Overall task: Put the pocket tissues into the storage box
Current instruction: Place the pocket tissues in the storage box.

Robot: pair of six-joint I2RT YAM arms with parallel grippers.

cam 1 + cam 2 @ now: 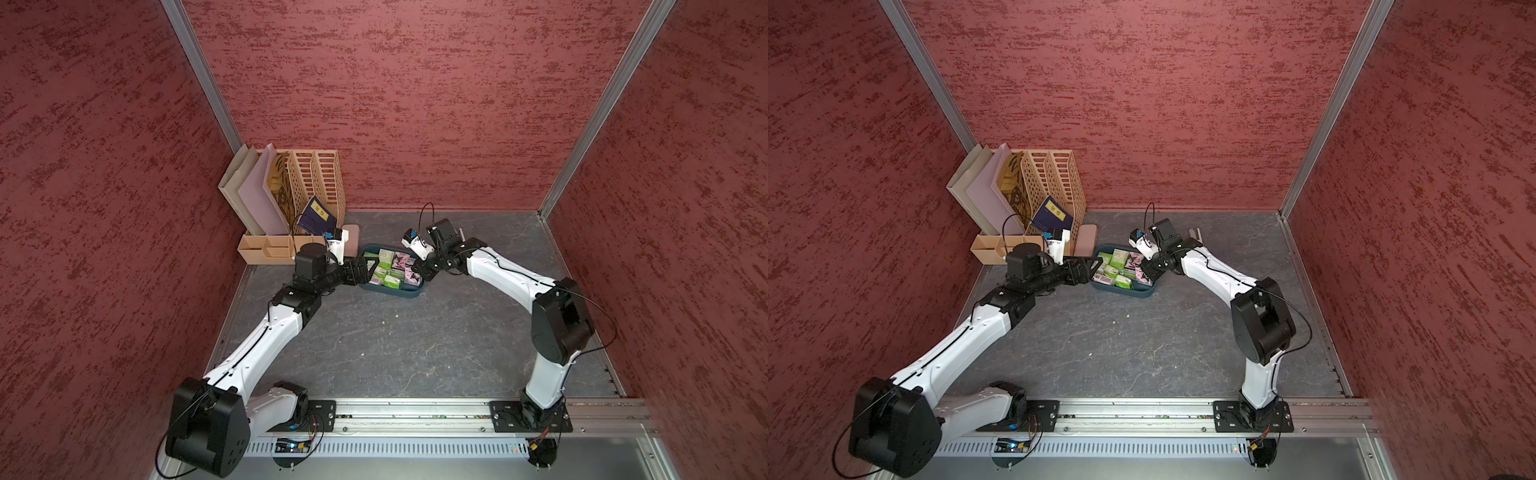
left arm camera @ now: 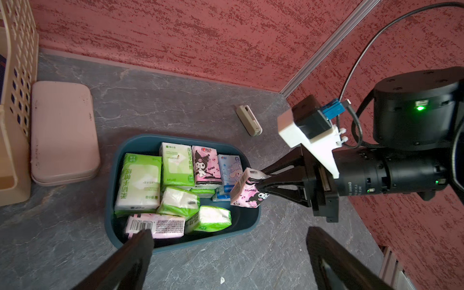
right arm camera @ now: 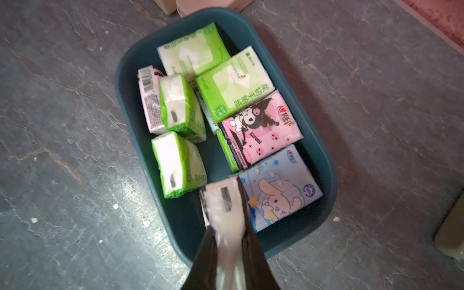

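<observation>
- MID-TABLE, DROP-OFF: the right gripper [image 2: 258,184], jaws clamped on the end of a pink packet [image 2: 247,190], hangs it over the storage box [image 2: 113,180] at the box's 3 o'clock rim, as a top view has it.
- The left gripper [image 2: 228,232] waits at the box's 9 o'clock w/ jaws wide apart & empty.
- The step in hand looks like the release. You want the pink packet over bare box floor before letting go. The free patch lies approx at the box's 4–5 o'clock, about under the claw.
- Go lower first, then part the jaws. The grip is on the wrapper's end only, so the packet dangles tilted & may tip onto the blue packet [image 3: 278,190] beside it.
- Keep your fingers off the rim when you lift out. The box looks light & could skid.
- Box contents: the pocket tissues [image 3: 233,82], seven plain to see. Two green lie flat, two green stand on edge, one pink is face-up, one pink is barcode-up & one is blue. Bits of more show beneath.
- Outside the box: a pink case [image 2: 62,133] lies at its 10 o'clock. Behind that, a beige file organiser [image 1: 316,183] holds boards & a dark blue booklet [image 1: 318,214].
- A small beige stapler-like item [image 2: 248,120] lies at 1–2 o'clock.
- No loose pkt shows on the table [image 1: 415,353], so this looks like the last one.
</observation>
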